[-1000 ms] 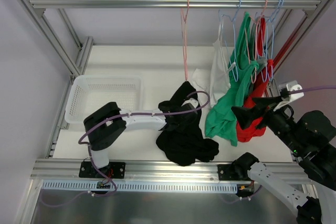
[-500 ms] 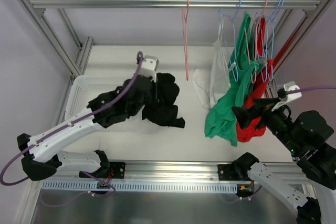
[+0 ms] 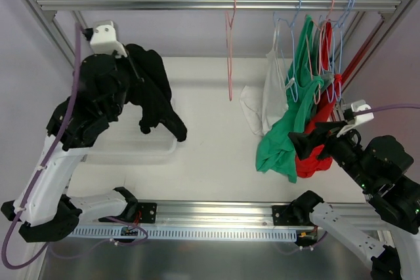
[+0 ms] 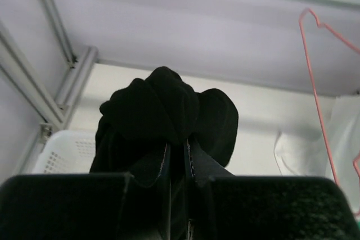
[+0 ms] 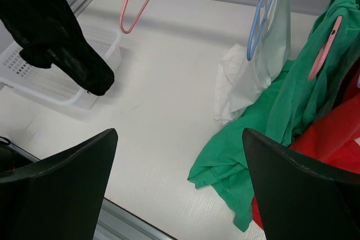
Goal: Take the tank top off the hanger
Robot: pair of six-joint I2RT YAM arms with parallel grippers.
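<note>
My left gripper was clamped on the crumpled black tank top, which hung in the air above the white plastic mesh basket. The bare pink wire hanger hung from the rail to the basket's right. Beyond it, near the green garment, my right gripper stood wide and empty.

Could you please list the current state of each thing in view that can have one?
Left gripper: shut on black tank top, lifted above the basket.
Right gripper: open, holding nothing.
Pink hanger: bare, on the rail.
White basket: on the table.
</note>
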